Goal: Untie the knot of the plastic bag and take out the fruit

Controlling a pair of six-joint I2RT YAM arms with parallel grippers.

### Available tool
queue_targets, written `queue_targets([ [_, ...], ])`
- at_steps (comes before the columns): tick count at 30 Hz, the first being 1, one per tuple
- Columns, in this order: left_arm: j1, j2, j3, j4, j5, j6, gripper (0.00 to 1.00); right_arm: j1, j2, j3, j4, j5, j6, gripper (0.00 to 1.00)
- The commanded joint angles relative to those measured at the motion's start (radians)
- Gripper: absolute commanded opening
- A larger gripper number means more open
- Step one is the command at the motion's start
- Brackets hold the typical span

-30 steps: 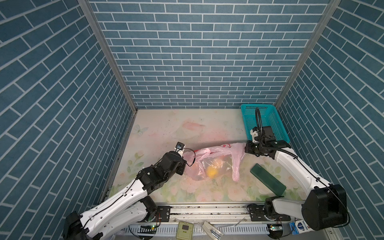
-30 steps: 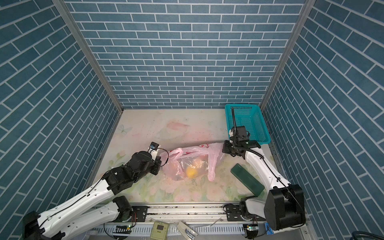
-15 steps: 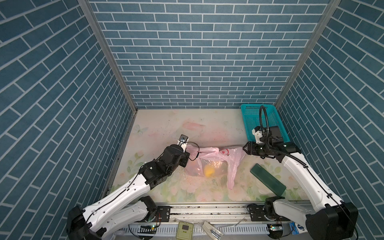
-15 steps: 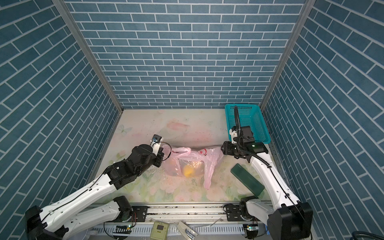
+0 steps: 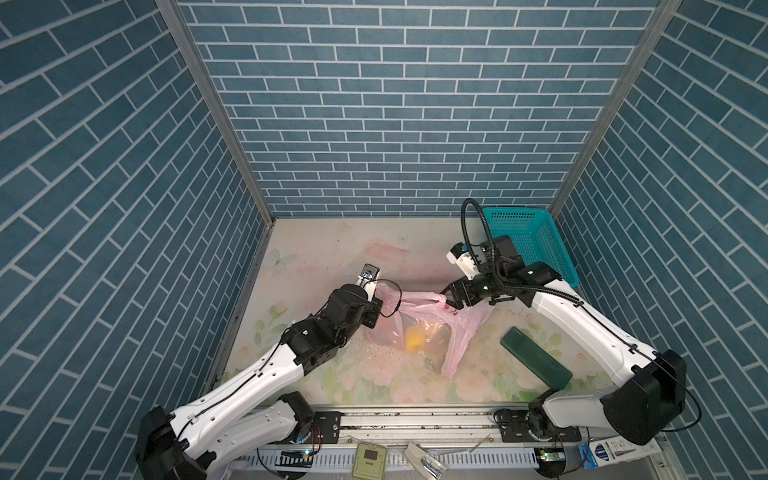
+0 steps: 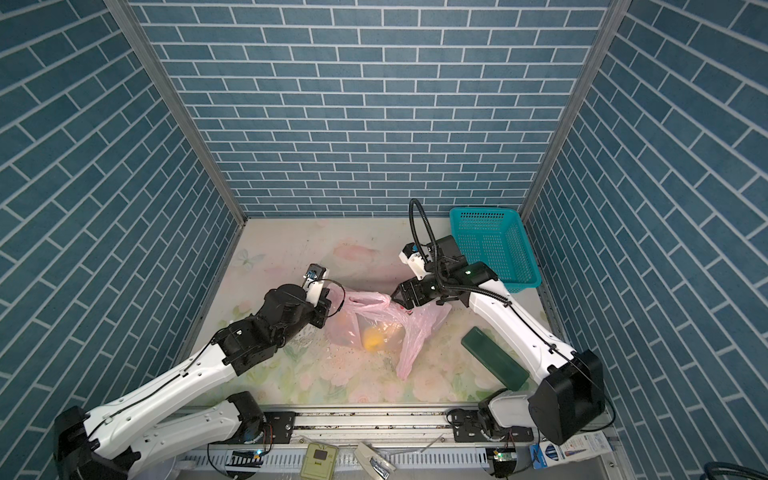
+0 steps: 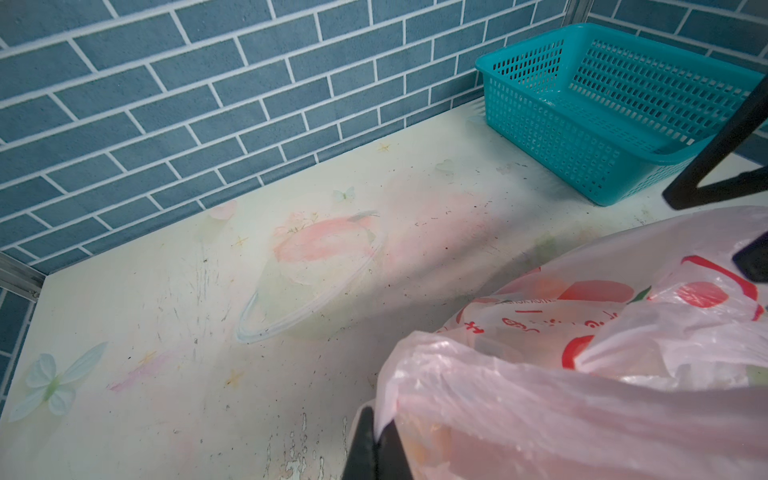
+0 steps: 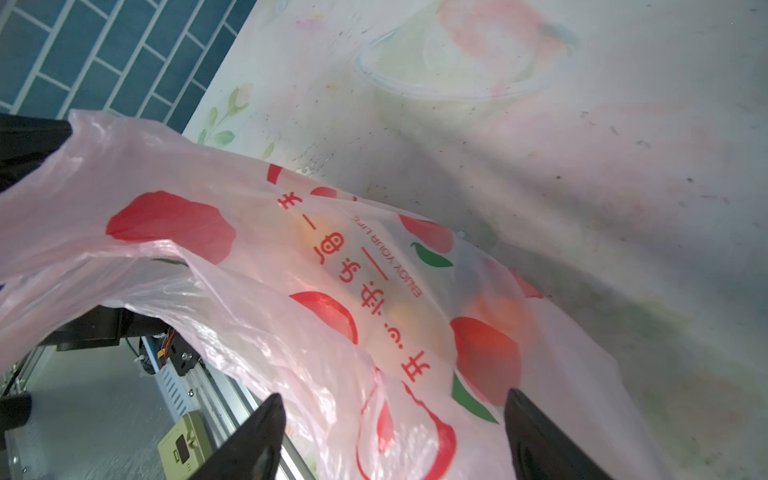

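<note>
The pink plastic bag [image 5: 419,328] [image 6: 376,328] hangs stretched a little above the middle of the table, its mouth pulled between my two grippers. My left gripper [image 5: 380,309] [image 7: 376,440] is shut on the bag's left rim. At the bag's right end my right gripper [image 5: 451,297] [image 8: 395,432] stands open, its fingers well apart with loose pink film between them. A yellow fruit [image 5: 414,341] [image 6: 372,340] shows through the plastic, and an orange one [image 8: 490,311] shows faintly. One handle loop [image 5: 453,361] trails toward the front. The knot is out of view.
A teal perforated basket [image 5: 528,245] [image 7: 615,108] stands empty in the back right corner, just behind my right arm. A dark green flat block [image 5: 536,357] [image 6: 494,357] lies on the floral table at the front right. Brick-patterned walls close in three sides.
My right gripper has opened and let go of the bag's handle. My left gripper has carried its end of the bag up and toward the back.
</note>
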Motion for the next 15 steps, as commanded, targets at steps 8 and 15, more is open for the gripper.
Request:
queue_targets([
  [8,0.005,-0.018,-0.004,0.03,-0.019,-0.023,0.0,0.1,0.087,0.039,0.081,-0.033,-0.053,0.72],
  [15,0.005,-0.035,-0.009,0.024,-0.022,-0.026,0.0,0.123,0.142,0.032,0.116,0.05,-0.035,0.51],
])
